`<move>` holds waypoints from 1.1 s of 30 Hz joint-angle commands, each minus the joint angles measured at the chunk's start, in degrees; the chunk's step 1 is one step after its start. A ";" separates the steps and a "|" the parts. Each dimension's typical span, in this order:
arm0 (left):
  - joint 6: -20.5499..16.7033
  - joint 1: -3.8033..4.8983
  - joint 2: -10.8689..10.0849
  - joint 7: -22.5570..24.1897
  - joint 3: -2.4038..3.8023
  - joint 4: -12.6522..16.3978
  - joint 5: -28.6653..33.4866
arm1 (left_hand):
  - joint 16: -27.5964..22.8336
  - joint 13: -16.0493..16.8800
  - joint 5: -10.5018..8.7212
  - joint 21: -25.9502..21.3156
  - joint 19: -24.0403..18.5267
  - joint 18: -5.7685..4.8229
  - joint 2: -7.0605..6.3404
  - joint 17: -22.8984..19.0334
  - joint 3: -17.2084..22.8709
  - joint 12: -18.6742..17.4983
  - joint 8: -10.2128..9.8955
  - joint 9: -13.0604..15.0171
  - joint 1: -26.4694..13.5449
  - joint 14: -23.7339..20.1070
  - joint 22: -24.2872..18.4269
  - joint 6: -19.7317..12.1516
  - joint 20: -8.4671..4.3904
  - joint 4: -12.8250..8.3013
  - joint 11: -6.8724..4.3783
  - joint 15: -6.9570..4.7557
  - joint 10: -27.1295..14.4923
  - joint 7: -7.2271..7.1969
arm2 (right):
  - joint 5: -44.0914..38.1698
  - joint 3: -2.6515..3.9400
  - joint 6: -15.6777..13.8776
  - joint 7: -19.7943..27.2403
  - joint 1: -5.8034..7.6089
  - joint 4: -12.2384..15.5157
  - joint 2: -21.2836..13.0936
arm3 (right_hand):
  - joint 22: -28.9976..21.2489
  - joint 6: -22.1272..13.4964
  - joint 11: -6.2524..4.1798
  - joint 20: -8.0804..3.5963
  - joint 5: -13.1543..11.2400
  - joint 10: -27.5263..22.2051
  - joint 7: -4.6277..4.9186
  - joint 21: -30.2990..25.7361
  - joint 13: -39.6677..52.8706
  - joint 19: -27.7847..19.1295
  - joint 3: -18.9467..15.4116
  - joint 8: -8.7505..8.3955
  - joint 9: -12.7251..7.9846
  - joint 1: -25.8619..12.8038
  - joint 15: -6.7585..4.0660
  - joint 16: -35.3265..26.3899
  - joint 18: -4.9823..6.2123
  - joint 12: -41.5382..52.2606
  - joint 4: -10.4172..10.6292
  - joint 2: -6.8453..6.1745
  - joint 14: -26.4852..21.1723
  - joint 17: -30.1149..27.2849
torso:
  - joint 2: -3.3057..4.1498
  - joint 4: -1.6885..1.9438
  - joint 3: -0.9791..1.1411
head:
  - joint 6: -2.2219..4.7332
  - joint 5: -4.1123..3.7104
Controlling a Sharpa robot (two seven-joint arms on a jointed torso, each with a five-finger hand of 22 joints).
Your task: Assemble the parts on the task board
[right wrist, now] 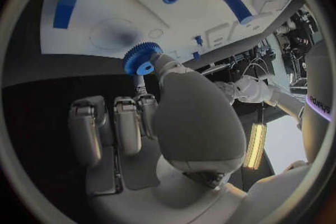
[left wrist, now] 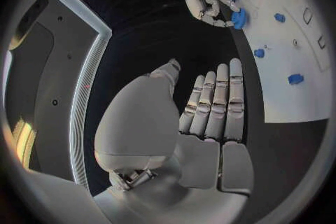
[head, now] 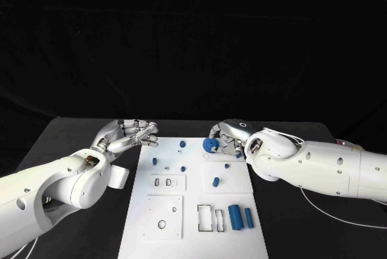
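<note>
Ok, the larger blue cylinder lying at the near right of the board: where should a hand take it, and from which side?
Probably from above, at mid-length. The larger blue cylinder lies flat on the task board, its long axis running near to far, so fingers would close across its round sides. A slimmer blue cylinder lies close on its right, so that side is tight.

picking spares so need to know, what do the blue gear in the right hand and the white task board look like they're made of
Blue gear: probably moulded or printed plastic; uniform matte blue, fine teeth around the rim, no metallic glint. It is pinched by the right hand.
Task board: a flat white plate, likely plastic or painted sheet; smooth matte face with clean-edged cutouts. The pictures leave the exact material open.
</note>
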 commanded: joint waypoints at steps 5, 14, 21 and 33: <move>0.96 0.06 0.03 0.18 0.03 -0.01 0.65 | -0.36 -0.02 -0.23 -0.28 -0.29 0.50 0.24 0.05 -0.35 -0.38 -0.25 -0.07 -0.02 -0.40 -0.07 -0.48 -0.02 0.02 -0.12 0.06 -0.38 1.69 | -4.35 0.01 -1.33 -1.72 -0.02 0.89 2.41 | 15.06 2.08 0.02 -0.44 0.18 0.51 -1.82 0.20 7.12 6.09 0.35 0.06 0.44 -0.60 -0.30 0.19 -0.39 0.39 0.20 0.00 5.04 10.52 | 0.01 0.10 -0.05 | -0.05 0.78; 1.01 0.06 0.21 0.19 0.03 0.10 0.69 | -0.38 -0.01 -0.23 -0.27 -0.31 0.52 0.35 0.10 -0.37 -0.40 -0.27 -0.07 0.00 -0.41 -0.08 -0.50 0.00 0.01 -0.12 0.06 -0.39 1.69 | -4.53 -0.22 -0.80 -2.90 -0.01 -1.46 7.23 | 15.06 2.16 -0.06 -0.52 0.86 0.58 -1.90 0.20 7.17 6.09 0.79 -0.11 0.40 -1.02 -0.38 0.17 -0.39 0.41 0.45 -0.09 5.02 10.44 | 0.04 0.27 -0.20 | -0.31 0.98; 1.01 0.06 0.24 0.22 0.04 0.15 0.69 | -0.38 -0.01 -0.23 -0.27 -0.31 0.52 0.35 0.10 -0.37 -0.40 -0.27 -0.07 0.00 -0.41 -0.08 -0.50 0.00 0.01 -0.12 0.06 -0.39 1.69 | -4.87 -0.48 -0.06 -3.27 -0.19 -3.51 10.12 | 15.06 2.14 -0.06 -0.55 1.09 0.62 -1.89 0.20 7.22 6.09 0.98 -0.19 0.38 -1.15 -0.40 0.17 -0.39 0.45 0.53 -0.09 5.03 10.45 | 0.02 0.29 -0.24 | -0.57 1.04; 0.79 0.07 0.26 0.39 0.04 0.24 0.69 | -0.43 -0.01 -0.23 -0.27 -0.33 0.54 0.41 0.15 -0.41 -0.42 -0.29 -0.06 0.03 -0.43 -0.10 -0.53 0.03 -0.01 -0.11 0.07 -0.43 1.70 | -5.27 -0.63 0.68 -3.66 -0.87 -5.77 13.28 | 15.06 2.13 -0.06 -0.56 1.15 0.50 -1.89 0.20 7.08 6.09 1.01 -0.22 0.37 -1.21 -0.41 0.17 -0.39 0.32 0.56 -0.11 5.02 10.43 | 0.04 0.24 -0.11 | -0.73 1.42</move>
